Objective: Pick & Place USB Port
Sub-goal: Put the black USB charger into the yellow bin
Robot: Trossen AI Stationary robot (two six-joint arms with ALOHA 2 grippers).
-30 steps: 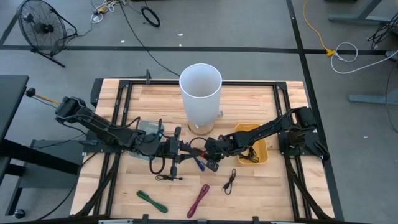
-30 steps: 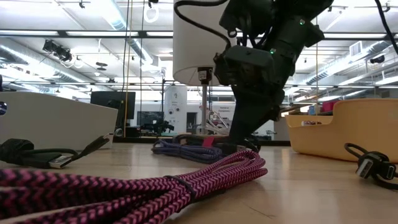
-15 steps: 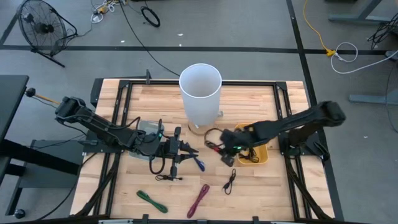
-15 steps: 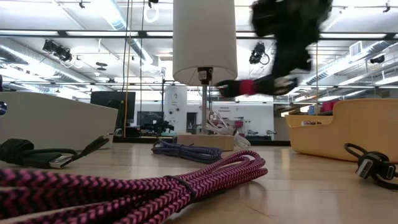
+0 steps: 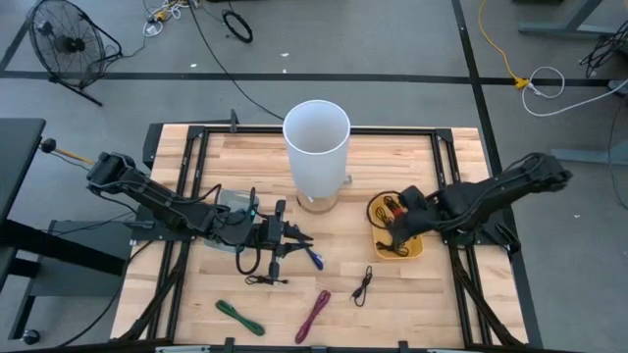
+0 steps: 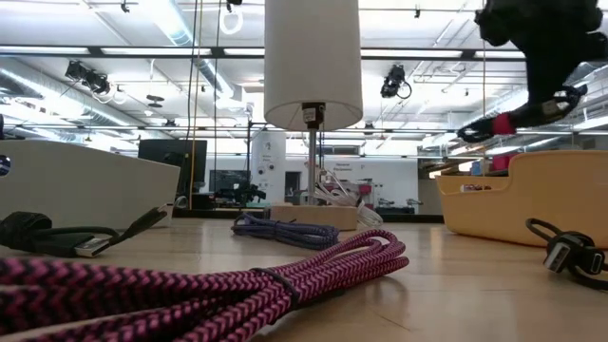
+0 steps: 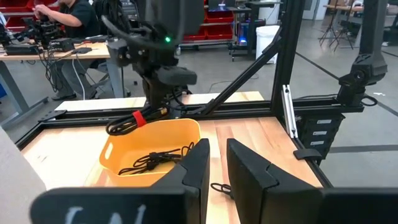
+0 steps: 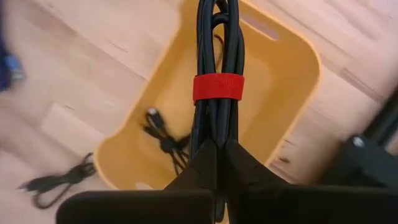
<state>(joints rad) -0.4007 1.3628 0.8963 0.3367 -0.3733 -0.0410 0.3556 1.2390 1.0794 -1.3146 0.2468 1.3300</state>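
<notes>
Between the matt black plastic fingers point(image 8: 214, 163) we see a smooth, slightly glossy black coiled cable point(image 8: 217, 56) bound by a red cloth-like strap point(image 8: 218, 87). Beyond the fingertips sits a smooth yellow plastic bin point(image 8: 297, 99) with a soft sheen, on a pale planked wooden tabletop point(image 8: 93, 37) of matt finish. In the low view, a pink-and-black braided fabric cable point(image 6: 237, 280) looks rough and woven.

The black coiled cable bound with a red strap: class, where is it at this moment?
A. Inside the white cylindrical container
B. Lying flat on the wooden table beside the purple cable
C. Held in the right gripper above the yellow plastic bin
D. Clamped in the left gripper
C: the right gripper is shut on the black coiled cable bound with a red strap, hanging over the yellow plastic bin.
</notes>
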